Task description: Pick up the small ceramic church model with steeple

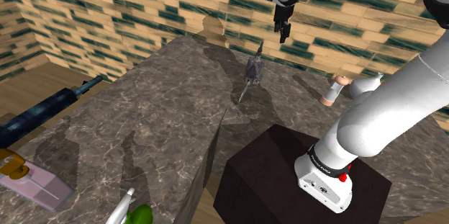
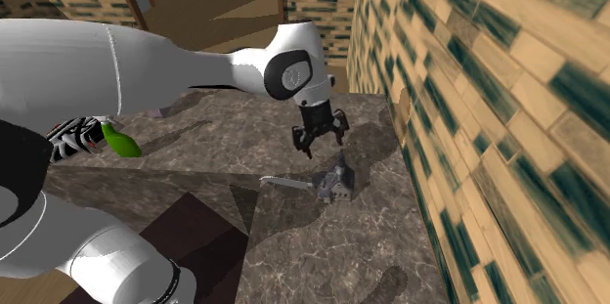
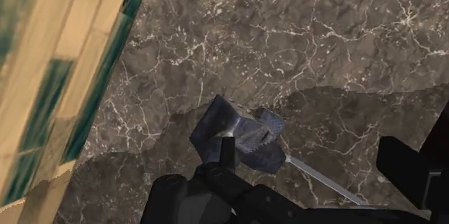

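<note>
The small church model (image 1: 253, 68) is dull grey-blue and stands on the dark marble counter (image 1: 144, 122) near the brick wall. Its dark steeple points up. In the second exterior view the church (image 2: 336, 181) stands upright, with a thin pale blade-like thing running toward that view's left. My black gripper (image 1: 283, 29) hangs open a short way above the church, nearer the wall, and touches nothing. In the second exterior view the gripper (image 2: 319, 142) has its fingers spread. The wrist view has the church (image 3: 237, 140) just ahead of the hand.
The brick wall (image 1: 144, 14) stands close behind the church. A pinkish cylinder (image 1: 332, 90) and a white bottle shape (image 1: 370, 83) sit at the shoulder view's right. A long dark blue object (image 1: 43, 111), a pink flat item (image 1: 36, 185) and a green thing (image 1: 141, 215) lie at its left. The dark stand (image 1: 273, 165) is in front.
</note>
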`<state>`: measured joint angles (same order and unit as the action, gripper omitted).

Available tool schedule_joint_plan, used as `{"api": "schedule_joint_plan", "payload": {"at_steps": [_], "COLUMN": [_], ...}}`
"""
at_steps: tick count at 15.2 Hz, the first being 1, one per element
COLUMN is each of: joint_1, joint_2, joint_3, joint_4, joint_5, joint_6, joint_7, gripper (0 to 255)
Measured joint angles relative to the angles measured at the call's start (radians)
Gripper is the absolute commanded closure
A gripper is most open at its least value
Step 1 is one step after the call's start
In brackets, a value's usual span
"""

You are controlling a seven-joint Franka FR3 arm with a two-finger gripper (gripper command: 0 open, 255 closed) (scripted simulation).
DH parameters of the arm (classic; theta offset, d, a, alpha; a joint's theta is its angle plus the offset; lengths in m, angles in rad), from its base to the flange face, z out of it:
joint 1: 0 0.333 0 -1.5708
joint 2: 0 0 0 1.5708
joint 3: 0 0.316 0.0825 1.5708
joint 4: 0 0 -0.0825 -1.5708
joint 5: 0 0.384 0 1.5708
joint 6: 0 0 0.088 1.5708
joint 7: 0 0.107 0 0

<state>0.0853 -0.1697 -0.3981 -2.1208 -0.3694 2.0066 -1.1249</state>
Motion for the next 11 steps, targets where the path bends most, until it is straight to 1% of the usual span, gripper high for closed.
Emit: {"api": "schedule_joint_plan", "payload": {"at_steps": [5,8,11], "joint_1": [0.004,0.0,-0.004], "joint_2": [0.187,0.289,0.319], "joint_3": [-0.028,-0.024,-0.022], "joint_4": [0.103,0.174,0.167], "joint_5": [0.027,0.049,0.051], "joint_6": [0.107,0.149,0.189], "joint_7": [-0.222,-0.336,-0.356], "gripper": [0,0,0]}}
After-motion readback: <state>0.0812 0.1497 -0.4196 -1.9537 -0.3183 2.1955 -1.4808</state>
